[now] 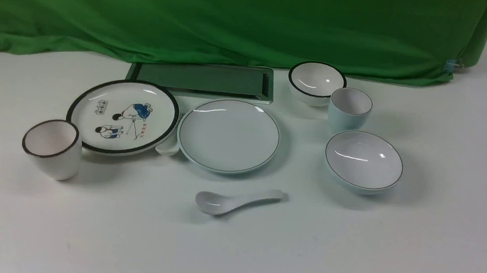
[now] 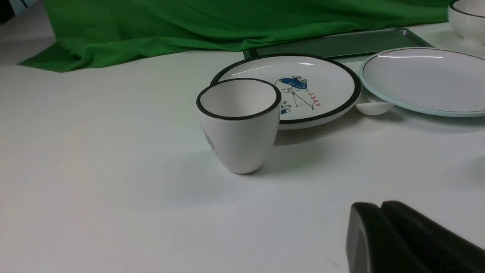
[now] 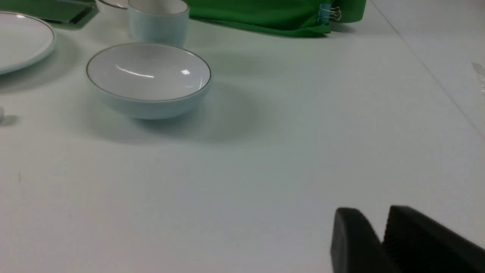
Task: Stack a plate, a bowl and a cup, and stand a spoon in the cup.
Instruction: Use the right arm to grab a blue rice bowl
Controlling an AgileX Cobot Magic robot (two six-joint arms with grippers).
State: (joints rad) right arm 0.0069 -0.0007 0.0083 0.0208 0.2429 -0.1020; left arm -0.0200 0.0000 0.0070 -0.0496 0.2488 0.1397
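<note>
Pincer on our left point(image 2: 382, 206) closed, right pincer point(image 3: 373, 216) slightly open; we see bowl point(image 1: 364, 160) at three o'clock from plate point(image 1: 229, 135), spoon point(image 1: 234, 201) at six.

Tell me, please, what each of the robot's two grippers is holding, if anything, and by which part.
Nothing is held: the black left gripper is shut and empty, the black right gripper slightly open and empty.

Illegible characters point(image 1: 101, 107) on the cartoon plate point(image 1: 159, 117)
</note>
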